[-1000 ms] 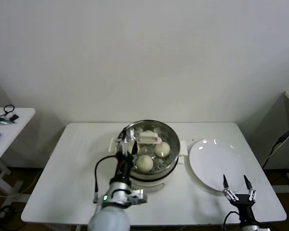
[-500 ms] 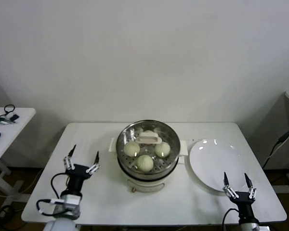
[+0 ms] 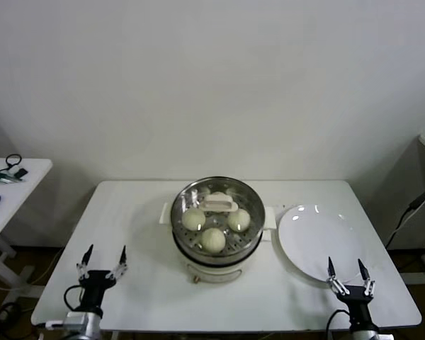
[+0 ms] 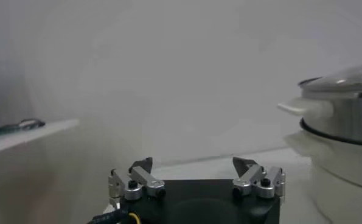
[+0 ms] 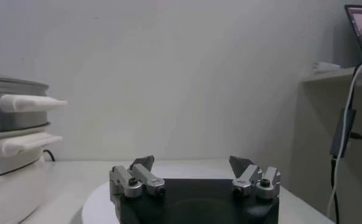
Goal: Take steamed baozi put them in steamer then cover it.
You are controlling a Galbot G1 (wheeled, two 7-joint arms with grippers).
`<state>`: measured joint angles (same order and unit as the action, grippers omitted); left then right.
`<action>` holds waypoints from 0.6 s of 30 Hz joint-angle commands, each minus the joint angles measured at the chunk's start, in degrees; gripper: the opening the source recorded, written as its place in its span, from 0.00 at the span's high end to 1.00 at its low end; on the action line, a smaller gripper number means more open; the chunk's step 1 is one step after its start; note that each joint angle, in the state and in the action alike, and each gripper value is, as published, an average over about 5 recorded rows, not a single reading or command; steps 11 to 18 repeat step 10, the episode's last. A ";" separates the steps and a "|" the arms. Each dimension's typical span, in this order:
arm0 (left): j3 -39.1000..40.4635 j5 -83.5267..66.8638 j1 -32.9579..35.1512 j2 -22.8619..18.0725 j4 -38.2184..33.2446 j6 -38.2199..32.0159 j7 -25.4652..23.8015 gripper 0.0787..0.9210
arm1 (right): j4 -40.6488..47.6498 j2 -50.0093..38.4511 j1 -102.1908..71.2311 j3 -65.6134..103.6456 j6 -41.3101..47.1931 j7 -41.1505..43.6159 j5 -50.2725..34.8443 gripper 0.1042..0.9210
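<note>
The steel steamer (image 3: 216,225) stands at the table's middle on its cream-white base. The glass cover (image 3: 217,210) with its cream handle lies on top of it. Three cream baozi (image 3: 212,240) show clearly through the glass, and a fourth sits partly behind the handle. My left gripper (image 3: 103,258) is open and empty at the front left, well clear of the steamer. In the left wrist view the left gripper (image 4: 194,165) faces bare table with the steamer (image 4: 342,115) off to one side. My right gripper (image 3: 348,270) is open and empty at the front right, also seen in the right wrist view (image 5: 193,162).
A flat white plate (image 3: 319,241) lies right of the steamer, with my right gripper at its near edge. A side table (image 3: 7,185) with cables stands at far left. A shelf (image 5: 336,73) and hanging cable (image 5: 345,131) are on the right.
My left arm has drawn back from the steamer's left side to the table's front left, gripper open. The cover stays on the steamer. The right arm has not moved.
</note>
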<state>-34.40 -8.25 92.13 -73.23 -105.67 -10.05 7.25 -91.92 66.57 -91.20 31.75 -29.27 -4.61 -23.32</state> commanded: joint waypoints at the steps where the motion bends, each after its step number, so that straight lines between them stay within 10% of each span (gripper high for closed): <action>1: -1.90 -6.93 1.49 -0.13 4.12 -5.08 -1.05 0.12 | 0.36 0.10 0.15 -0.16 0.11 -0.14 -0.25 0.12; 18: -1.56 -6.78 1.70 -0.08 3.53 -4.83 -2.28 0.12 | 0.07 0.10 0.13 -0.12 0.15 -0.25 -0.31 0.12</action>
